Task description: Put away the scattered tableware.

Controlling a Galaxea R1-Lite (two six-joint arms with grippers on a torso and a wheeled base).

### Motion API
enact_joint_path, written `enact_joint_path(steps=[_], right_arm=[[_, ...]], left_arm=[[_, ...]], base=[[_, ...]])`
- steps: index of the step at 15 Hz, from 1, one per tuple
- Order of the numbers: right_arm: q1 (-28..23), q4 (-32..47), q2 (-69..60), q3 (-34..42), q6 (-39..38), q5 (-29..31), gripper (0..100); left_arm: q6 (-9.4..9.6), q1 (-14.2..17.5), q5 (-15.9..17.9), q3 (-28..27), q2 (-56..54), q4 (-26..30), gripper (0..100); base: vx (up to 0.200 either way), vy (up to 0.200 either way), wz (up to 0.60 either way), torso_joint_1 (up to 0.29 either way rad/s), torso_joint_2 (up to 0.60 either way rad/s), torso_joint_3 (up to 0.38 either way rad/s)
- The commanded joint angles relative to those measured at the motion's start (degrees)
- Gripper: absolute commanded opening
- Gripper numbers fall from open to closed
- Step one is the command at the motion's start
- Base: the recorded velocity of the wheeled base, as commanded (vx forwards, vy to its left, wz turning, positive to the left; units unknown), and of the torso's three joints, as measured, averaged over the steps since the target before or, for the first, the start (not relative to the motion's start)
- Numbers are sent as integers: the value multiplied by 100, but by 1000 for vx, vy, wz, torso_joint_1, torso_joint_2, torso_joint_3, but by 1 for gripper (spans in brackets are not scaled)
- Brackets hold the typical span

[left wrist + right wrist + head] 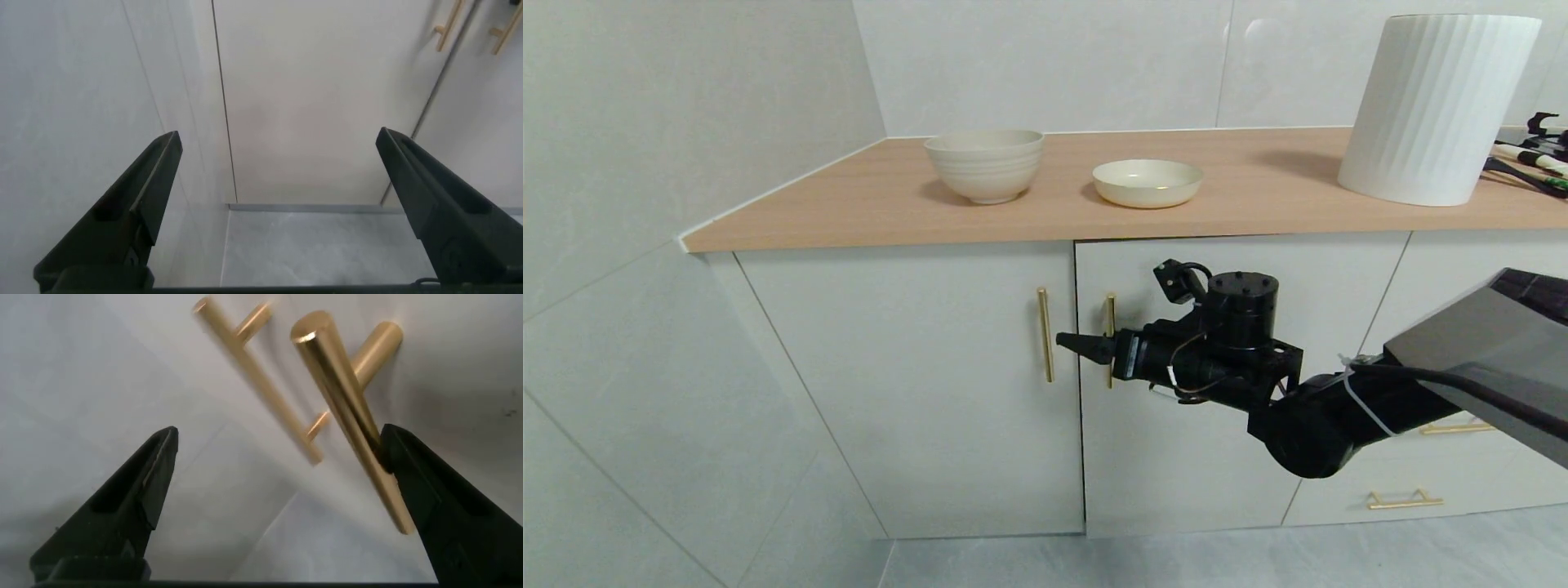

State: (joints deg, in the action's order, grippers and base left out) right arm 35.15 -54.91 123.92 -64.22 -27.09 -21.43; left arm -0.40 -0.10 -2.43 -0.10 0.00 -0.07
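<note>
Your right pincer [1070, 343] hangs wide open and empty at the cupboard doors, with the right door's gold handle [1110, 314] just beside one finger. The bowl [985, 165] and the shallow dish [1147, 181] sit above it on the worktop [1258, 204]. Your left pincer [278, 137] also gapes wide, holding nothing.

On the bench [1258, 196] I count one deep bowl [985, 165], one shallow dish [1147, 181] and one ribbed white canister [1439, 106]. Below are two upright gold door handles [1045, 335] and two level gold drawer pulls [1405, 499]. The utensils [1531, 163] are too bunched to count.
</note>
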Motion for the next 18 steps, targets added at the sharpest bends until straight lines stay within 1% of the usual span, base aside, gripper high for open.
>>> enact_joint_path(steps=[1,2,3,5,6,7,9,11,12,13,14,15,16,17,18], right_arm=[[27,-90,-254,252,-104,-265,100],[27,-213,-360,419,-192,-511,100],[27,-301,-412,560,-192,-617,100],[27,-583,-562,938,-192,-669,100],[19,-723,-676,1245,-192,-819,100],[19,-767,-720,1360,-192,-889,100],[10,-873,-1142,2036,-183,-1373,100],[1,-873,-1476,2502,-165,-1935,100],[1,-873,-1555,2599,-165,-2102,100],[-52,-873,-1625,2810,-156,-2392,100],[-140,-881,-1695,2994,-139,-2621,100],[-148,-881,-1731,3082,-104,-2700,100],[-148,-881,-1792,3240,54,-2700,100],[-148,-881,-1845,3407,248,-2708,100],[-148,-881,-1906,3548,441,-2700,100]], left_arm=[[-4,1,-4,1,0,-1,100],[5,1,-4,1,0,-1,100],[-4,1,-4,1,0,-1,100],[5,1,-4,1,0,-1,100],[5,1,-4,1,0,-1,100],[5,1,-4,1,0,-1,100],[-4,1,-4,1,0,-1,100],[5,1,-4,1,0,7,100],[40,1,-4,1,0,-1,100],[5,1,-4,1,0,-1,100],[23,1,-4,1,0,-1,100],[49,1,5,1,0,-10,100],[40,1,128,-271,0,-72,100],[40,-34,515,-878,211,86,100],[5,-87,928,-1502,747,385,100]], base=[[0,0,0,0,0,0],[0,0,0,0,0,0],[0,0,0,0,0,0],[0,0,0,0,0,0],[0,0,0,0,0,0],[0,0,0,0,0,0],[0,0,0,0,0,0],[0,0,0,0,0,0],[0,0,0,0,0,0],[0,0,0,0,0,0],[0,0,0,0,0,0],[0,0,0,0,0,0],[0,0,0,0,0,0],[0,0,0,0,0,0],[0,0,0,0,0,0]])
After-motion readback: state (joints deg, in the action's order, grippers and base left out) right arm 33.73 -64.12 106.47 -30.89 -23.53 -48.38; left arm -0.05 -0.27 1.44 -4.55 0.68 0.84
